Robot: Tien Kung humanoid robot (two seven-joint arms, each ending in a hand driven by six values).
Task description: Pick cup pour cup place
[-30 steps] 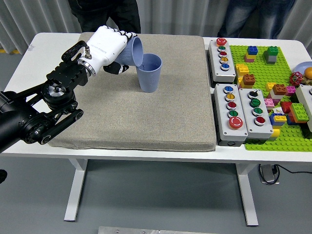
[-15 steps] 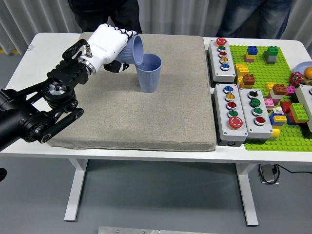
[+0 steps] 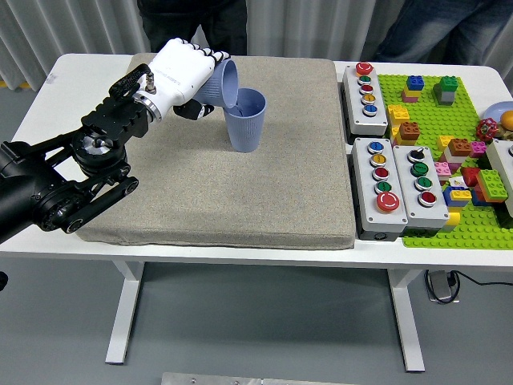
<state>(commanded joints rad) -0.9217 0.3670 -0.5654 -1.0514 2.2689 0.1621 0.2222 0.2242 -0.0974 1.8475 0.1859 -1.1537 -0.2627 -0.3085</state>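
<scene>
Cups first — the left hand (image 3: 180, 74) grasps a tilted blue cup (image 3: 220, 85), its mouth over an upright blue cup (image 3: 245, 119); contents not visible. Both sit far-centre above a grey mat (image 3: 240, 192) on the white table (image 3: 48, 104).

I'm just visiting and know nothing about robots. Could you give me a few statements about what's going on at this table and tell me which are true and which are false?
1. The left robot hand holds a blue cup tipped on its side. True.
2. The tipped cup's mouth faces a second blue cup that stands upright. True.
3. The upright cup stands on the green brick plate. False: it stands on the grey mat.
4. The right robot hand is steadying the upright cup. False: no right hand is in view.
5. Button boxes sit between the mat and the brick plate. True.
</scene>
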